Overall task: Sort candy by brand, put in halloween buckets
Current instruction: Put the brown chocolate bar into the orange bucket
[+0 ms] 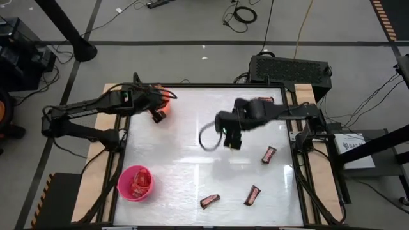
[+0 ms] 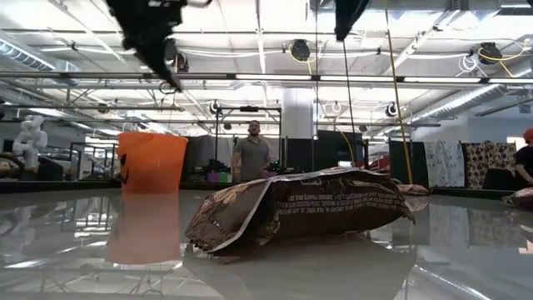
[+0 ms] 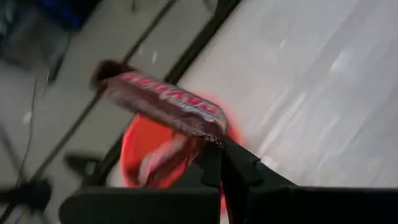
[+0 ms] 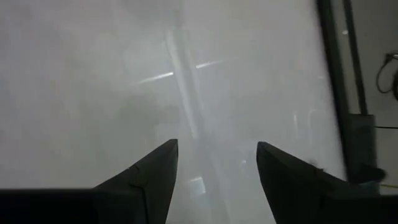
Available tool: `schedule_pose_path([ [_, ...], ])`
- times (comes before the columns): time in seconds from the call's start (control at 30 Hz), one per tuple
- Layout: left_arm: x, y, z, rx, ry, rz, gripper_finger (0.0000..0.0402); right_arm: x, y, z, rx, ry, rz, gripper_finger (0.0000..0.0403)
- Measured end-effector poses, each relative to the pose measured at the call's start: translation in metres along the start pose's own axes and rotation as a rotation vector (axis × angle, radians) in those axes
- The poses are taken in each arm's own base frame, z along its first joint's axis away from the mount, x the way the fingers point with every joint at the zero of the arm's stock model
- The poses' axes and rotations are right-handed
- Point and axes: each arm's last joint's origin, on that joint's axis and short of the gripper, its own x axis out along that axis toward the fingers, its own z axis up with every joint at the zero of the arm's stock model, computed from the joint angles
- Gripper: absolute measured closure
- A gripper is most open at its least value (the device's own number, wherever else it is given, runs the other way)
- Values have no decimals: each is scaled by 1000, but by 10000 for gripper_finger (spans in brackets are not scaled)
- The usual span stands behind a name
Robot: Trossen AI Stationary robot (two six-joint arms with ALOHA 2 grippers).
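From above, I am holding my left gripper (image 1: 157, 114) over the orange bucket (image 1: 163, 108) at ten o'clock; my right gripper (image 1: 231, 139) is hovering mid-table, three dark bars (image 1: 269, 154) lying toward five o'clock, the pink bucket (image 1: 135, 183) at seven. Left wrist: my fingers are pinching a brown bar (image 3: 163, 102) by one end; it may snag the rim. Right wrist: my fingers are spread, empty.

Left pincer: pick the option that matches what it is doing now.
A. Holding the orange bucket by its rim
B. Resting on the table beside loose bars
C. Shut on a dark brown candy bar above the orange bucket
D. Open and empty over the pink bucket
C: the left pincer grips one end of a dark brown candy bar, with the orange bucket directly beneath it.
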Motion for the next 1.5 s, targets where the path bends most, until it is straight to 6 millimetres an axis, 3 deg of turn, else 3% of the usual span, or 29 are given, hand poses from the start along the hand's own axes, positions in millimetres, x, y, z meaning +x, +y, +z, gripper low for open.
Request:
schedule_pose_path([
  [0.2,18,17,-14,-19,125,47,401,20,-67,13,15,51,-56,193],
  [0.37,36,26,-14,-82,172,-58,401,36,-138,11,201,106,-96,193],
  [0.53,50,33,-15,-128,239,-98,401,70,-209,-14,433,251,-137,193],
  [0.67,56,34,-20,-142,319,-145,401,112,-246,-50,575,431,-150,193],
  [0.83,55,33,-23,-174,359,-217,399,163,-269,-92,677,517,-166,193],
  [1.03,55,32,-23,-252,370,-205,370,199,-280,-129,716,472,-44,193],
  [1.37,53,26,-22,-229,367,-222,279,218,-297,-154,824,413,-75,193],
  [1.5,50,23,-20,-305,378,-278,242,226,-299,-169,876,414,-35,193],
])
